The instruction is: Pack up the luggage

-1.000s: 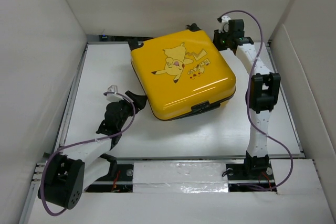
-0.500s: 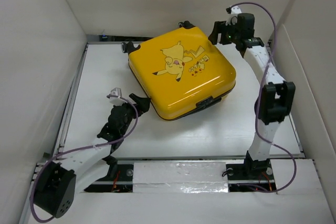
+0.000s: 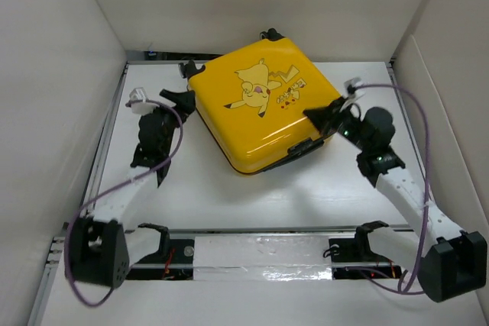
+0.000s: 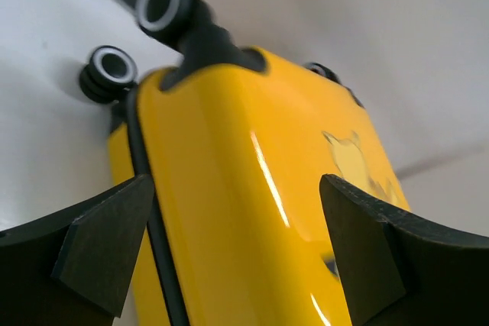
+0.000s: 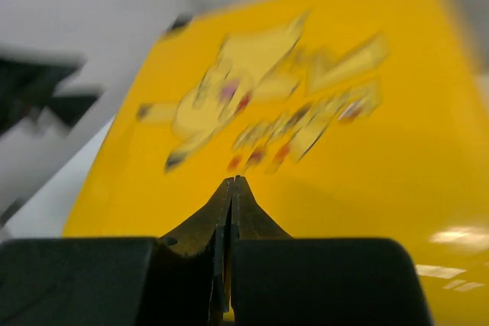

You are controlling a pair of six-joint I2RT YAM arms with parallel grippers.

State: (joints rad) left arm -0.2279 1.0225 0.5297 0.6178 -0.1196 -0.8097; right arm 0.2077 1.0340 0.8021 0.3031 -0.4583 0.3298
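Well, from above, the small squarish yellow hard-shell suitcase [image 3: 263, 108] lies flat and closed on the white table [image 3: 306, 188]. It sits toward the 12 o'clock end, with its Pikachu cartoon print [image 3: 256, 89] facing up and its corners turned askew to the table edges. A black latch or handle piece [image 3: 294, 150] sits on the suitcase edge at about 5 o'clock. The left gripper [image 3: 182, 99] is at the case's 9 o'clock corner, just beside a black wheel [image 3: 187, 69]. The right gripper [image 3: 315, 114] is at the 3 o'clock edge, its tip at the yellow shell.

In the left wrist view, the left gripper [image 4: 237, 188] is spread wide. Its dark fingers [image 4: 107, 242] stand either side of the case's yellow shell [image 4: 214, 112], and neither is seen touching it. Two black wheels with pale rims [image 4: 157, 1] stick out at 11 o'clock.

The right wrist view is blurred. The right gripper [image 5: 233, 181] has its fingers pressed together with nothing between them, and its tip points at the yellow shell [image 5: 397, 135] just under the cartoon print [image 5: 221, 97]. Whether the tip touches the shell I cannot tell.
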